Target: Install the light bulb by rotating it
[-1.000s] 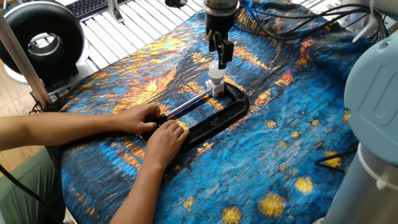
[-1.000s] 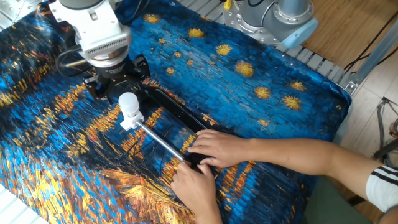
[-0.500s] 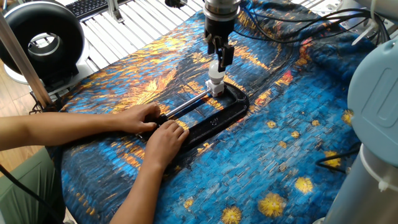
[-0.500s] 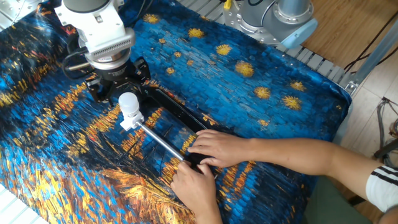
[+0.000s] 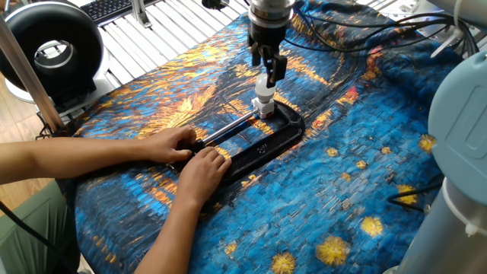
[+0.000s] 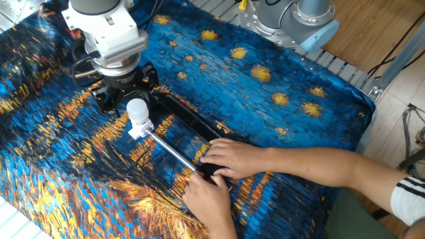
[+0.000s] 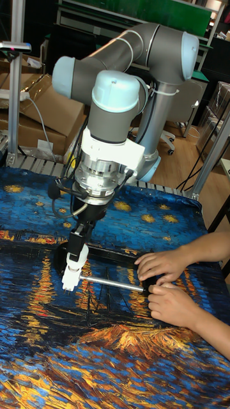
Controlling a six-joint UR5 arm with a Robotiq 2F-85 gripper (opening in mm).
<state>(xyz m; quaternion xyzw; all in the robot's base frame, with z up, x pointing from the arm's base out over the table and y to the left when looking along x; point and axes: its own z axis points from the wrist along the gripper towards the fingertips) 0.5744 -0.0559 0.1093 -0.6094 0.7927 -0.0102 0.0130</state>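
1. A blue and orange painted-swirl cloth [image 5: 358,167] covers most of the table; everything else rests on it or hangs over it.
2. The grey UR5 arm with pale blue joint caps [image 7: 118,89] reaches down from the far edge of the table, its wrist pointing straight down over the cloth's middle.
3. A person's two bare hands, one [image 6: 236,158] beside the other [image 6: 209,196], press on the handle end of the clamp, towards the near edge of the table in one fixed view.
4. The long black metal C-clamp [image 5: 262,144] lies flat on the cloth, its silver screw rod [image 6: 169,151] running from the hands to the socket.
5. The black two-finger gripper [image 5: 268,70] hangs directly over the bulb. Its fingers stand close on either side of the bulb's top, but whether they press on it cannot be told.
6. The small white socket block with metal fittings [image 6: 137,130] sits inside the clamp's frame at the end of the rod, and holds the bulb's neck.
7. The small matte white globe light bulb [image 6: 137,109] stands upright in that socket, near the middle of the cloth.
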